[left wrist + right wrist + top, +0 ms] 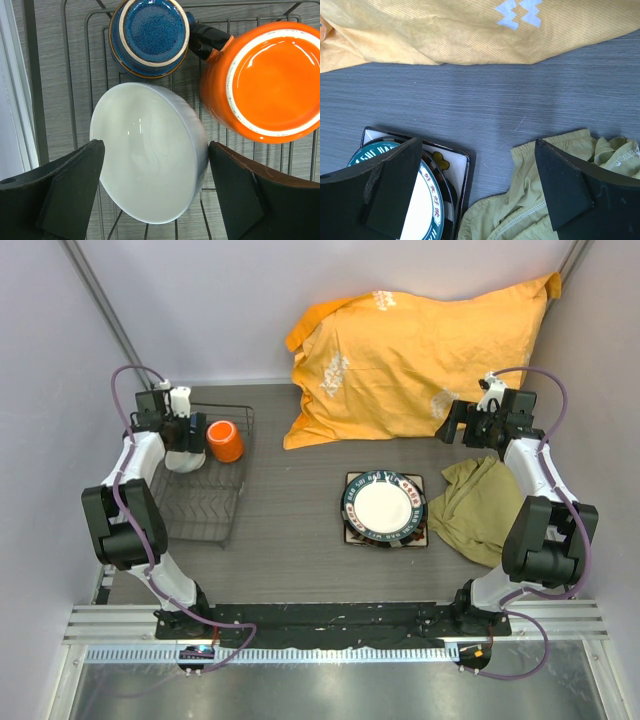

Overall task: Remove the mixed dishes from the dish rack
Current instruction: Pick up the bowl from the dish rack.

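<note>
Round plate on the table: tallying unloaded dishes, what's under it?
The square plate sits beneath the round plate; only its edges and corners show, its middle is covered.

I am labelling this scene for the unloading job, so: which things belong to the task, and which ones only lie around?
Belong to the job: dish rack, white bowl, orange mug, blue cup, round plate, square plate.
Only lying about: orange cloth, olive cloth.

Stacked plates (434,202) — olive cloth (520,212) beside
</note>
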`<state>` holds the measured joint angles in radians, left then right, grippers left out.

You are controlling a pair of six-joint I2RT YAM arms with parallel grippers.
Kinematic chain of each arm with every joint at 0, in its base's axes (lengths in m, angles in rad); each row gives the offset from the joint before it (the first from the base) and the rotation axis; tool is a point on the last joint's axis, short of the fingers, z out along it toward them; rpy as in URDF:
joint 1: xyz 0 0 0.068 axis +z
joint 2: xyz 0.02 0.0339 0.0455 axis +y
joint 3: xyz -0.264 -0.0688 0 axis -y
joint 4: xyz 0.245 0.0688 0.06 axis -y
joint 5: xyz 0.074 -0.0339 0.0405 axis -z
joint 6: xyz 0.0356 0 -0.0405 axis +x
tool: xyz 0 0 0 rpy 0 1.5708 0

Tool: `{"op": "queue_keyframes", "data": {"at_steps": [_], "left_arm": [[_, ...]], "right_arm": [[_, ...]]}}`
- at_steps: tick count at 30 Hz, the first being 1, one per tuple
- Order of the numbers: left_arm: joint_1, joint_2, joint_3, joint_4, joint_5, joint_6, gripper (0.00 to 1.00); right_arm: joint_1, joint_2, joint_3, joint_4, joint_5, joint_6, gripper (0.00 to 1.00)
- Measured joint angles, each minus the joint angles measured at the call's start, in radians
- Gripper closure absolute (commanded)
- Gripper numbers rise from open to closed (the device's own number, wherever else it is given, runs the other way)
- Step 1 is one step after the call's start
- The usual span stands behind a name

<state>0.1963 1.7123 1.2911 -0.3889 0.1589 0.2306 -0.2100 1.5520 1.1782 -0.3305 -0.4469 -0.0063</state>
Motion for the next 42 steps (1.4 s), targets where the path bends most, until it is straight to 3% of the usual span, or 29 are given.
{"op": "queue_keyframes", "data": {"at_steps": [6,13,21,25,28,34,42], "left_arm": [[-0.003,0.001,-0.011,0.004,-0.001,0.014,0.14],[-0.010,0.001,-0.038,0.007,0.009,0.033,0.32],[-0.013,0.001,-0.071,0.002,0.040,0.066,0.60],[-0.013,0.001,-0.071,-0.006,0.059,0.069,0.84],[-0.013,0.001,-0.074,-0.024,0.076,0.067,0.92],[-0.004,0.001,-0.078,-0.047,0.070,0.064,1.00],[-0.004,-0.015,-0.078,-0.050,0.081,0.029,1.00]], "right_arm": [[0.002,0.011,0.001,0.000,0.000,-0.001,0.00],[0.002,0.014,0.002,0.000,0.000,-0.003,0.00],[0.003,0.014,0.002,0.000,0.000,-0.007,0.00],[0.005,0.014,0.002,0.000,0.000,-0.011,0.00],[0.005,0.014,0.002,0.000,0.000,-0.012,0.00],[0.005,0.014,0.002,-0.001,0.001,-0.015,0.00],[0.006,0.014,0.005,-0.007,0.000,-0.018,0.00]]}}
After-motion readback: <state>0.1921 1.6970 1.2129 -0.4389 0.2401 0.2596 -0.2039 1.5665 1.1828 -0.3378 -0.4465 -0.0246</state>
